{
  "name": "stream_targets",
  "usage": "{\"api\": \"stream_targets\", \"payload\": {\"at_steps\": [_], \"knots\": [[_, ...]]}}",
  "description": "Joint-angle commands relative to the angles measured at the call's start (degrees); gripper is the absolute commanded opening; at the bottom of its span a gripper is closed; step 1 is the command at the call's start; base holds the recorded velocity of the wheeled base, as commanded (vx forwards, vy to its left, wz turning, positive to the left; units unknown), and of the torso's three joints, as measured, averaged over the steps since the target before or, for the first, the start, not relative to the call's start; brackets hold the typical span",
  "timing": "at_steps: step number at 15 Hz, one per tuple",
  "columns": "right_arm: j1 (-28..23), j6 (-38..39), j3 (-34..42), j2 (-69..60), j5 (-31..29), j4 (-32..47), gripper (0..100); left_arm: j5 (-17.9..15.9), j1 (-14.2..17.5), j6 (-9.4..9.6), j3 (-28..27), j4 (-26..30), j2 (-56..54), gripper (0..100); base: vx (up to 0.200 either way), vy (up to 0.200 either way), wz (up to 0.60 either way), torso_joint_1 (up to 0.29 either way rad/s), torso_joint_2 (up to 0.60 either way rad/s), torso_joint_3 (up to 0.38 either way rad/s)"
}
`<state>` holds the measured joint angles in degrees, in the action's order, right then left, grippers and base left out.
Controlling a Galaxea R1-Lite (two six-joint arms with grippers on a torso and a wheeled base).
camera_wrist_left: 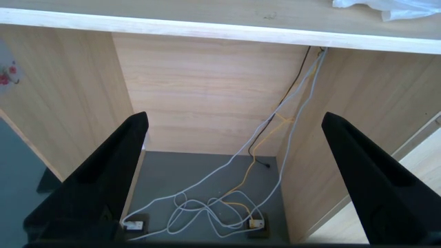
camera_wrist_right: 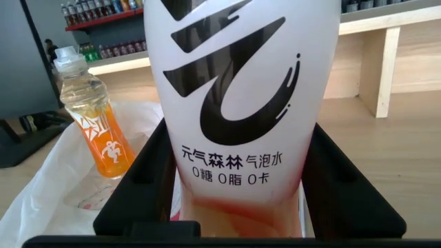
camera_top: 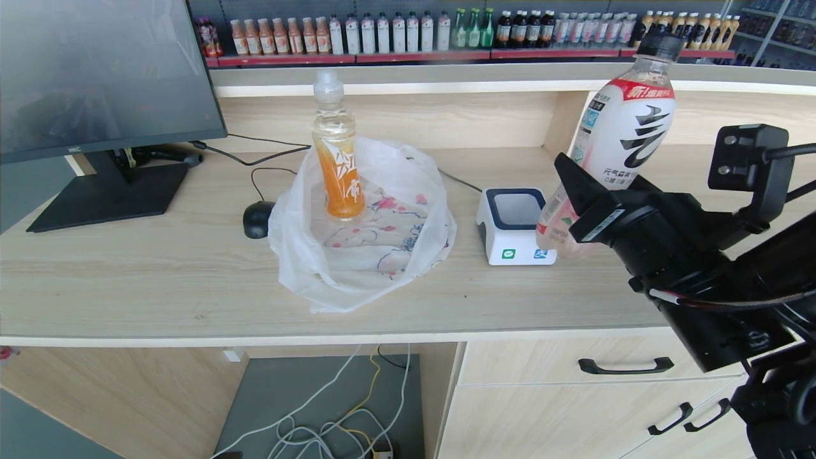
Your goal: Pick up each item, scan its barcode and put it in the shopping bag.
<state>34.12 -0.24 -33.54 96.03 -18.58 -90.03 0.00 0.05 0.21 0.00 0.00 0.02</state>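
A white-labelled drink bottle (camera_top: 621, 134) with a black cap is held tilted in my right gripper (camera_top: 564, 213), which is shut on its lower part, just right of the white barcode scanner (camera_top: 513, 224). In the right wrist view the bottle (camera_wrist_right: 238, 103) stands between the fingers (camera_wrist_right: 148, 179). An orange drink bottle (camera_top: 335, 150) stands upright inside the white plastic shopping bag (camera_top: 363, 226) at the counter's middle; the same orange bottle (camera_wrist_right: 96, 117) and bag (camera_wrist_right: 48, 186) show in the right wrist view. My left gripper (camera_wrist_left: 234, 179) is open in front of the counter, nothing between its fingers.
A monitor (camera_top: 95, 70) on its stand occupies the counter's far left, with a black mouse (camera_top: 257, 218) beside the bag. Cables (camera_wrist_left: 227, 200) lie on the floor under the counter. Drawers (camera_top: 625, 366) sit below on the right. Shelves of bottles (camera_top: 446, 29) line the back.
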Motion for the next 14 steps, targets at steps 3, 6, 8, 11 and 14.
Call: {"api": "stream_targets", "payload": {"at_steps": [3, 6, 8, 11, 14], "knots": [[-1.78, -0.64, 0.31, -0.31, -0.05, 0.03, 0, 0.0, 0.04, 0.06, 0.0, 0.0, -0.02, 100, 0.0, 0.0, 0.0, 0.0, 0.0, 0.0], [-1.78, -0.72, 0.67, 0.13, -0.05, 0.03, 0, 0.09, 0.04, -0.03, 0.0, 0.0, -0.02, 100, 0.0, 0.133, 0.0, 0.002, 0.0, 0.0], [-1.78, -0.81, 0.05, 0.13, -0.05, 0.03, 0, 0.09, 0.04, -0.03, 0.0, 0.0, -0.02, 100, 0.0, 0.2, 0.0, -0.002, 0.01, 0.0], [-1.78, -0.9, -0.21, -0.31, -0.05, 0.03, 0, 0.0, 0.04, -0.03, 0.0, 0.0, -0.02, 100, 0.0, 0.2, 0.0, 0.002, 0.01, 0.001], [-1.51, -0.55, -0.3, 0.04, -0.05, 0.03, 0, 0.09, 0.04, -0.12, 0.0, 0.0, -0.02, 100, 0.0, 0.2, 0.0, 0.001, 0.0, 0.002]]}}
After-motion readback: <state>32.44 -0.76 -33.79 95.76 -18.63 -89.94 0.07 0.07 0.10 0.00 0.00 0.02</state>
